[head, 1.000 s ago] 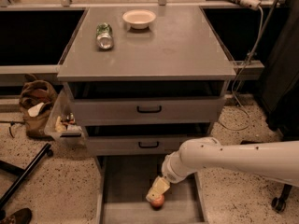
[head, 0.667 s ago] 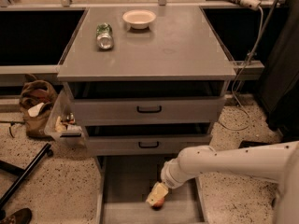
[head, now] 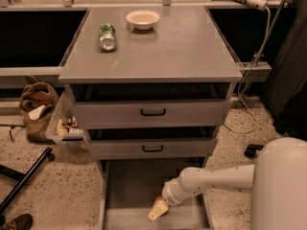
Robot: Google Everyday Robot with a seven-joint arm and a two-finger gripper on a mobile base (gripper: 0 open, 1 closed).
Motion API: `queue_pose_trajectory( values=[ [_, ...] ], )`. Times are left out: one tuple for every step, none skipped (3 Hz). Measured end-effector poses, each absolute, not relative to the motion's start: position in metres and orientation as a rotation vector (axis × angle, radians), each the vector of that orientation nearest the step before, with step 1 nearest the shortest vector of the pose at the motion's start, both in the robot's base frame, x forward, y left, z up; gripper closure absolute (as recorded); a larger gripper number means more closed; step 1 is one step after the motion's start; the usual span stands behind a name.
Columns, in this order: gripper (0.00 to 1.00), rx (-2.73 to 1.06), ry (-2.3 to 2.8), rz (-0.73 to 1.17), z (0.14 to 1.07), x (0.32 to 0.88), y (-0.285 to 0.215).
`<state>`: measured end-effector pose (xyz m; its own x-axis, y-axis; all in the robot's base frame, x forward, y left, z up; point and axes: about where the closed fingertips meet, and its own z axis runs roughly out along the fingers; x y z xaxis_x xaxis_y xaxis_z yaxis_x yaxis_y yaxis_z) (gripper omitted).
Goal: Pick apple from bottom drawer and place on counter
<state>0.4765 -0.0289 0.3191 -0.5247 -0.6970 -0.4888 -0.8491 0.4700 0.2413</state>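
Observation:
The bottom drawer is pulled open below two shallower grey drawers with black handles. My gripper, cream-coloured at the end of the white arm, reaches down into this drawer near its front middle. Only a small red sliver of the apple shows just above the gripper; the rest is hidden behind it. The grey counter tops the cabinet, well above the gripper.
A green-labelled can lies on its side and a white bowl stands at the back of the counter. The two upper drawers stand slightly open. A brown bag and a black pole lie on the floor to the left. Cables hang at the right.
The gripper has come down over the apple in the bottom drawer. The apple was plainly visible a second ago and is now almost wholly covered.

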Motion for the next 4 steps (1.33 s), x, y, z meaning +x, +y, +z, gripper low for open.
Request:
queue_pose_trajectory(
  values=[
    [0.00,-1.257,2.427,0.746,0.276,0.466,-0.030],
    [0.00,-1.257,2.427,0.746,0.276,0.466,-0.030],
    [0.00,-1.202,2.428,0.762,0.265,0.472,-0.029],
    [0.00,-1.058,2.406,0.749,0.251,0.487,-0.036]
  ],
)
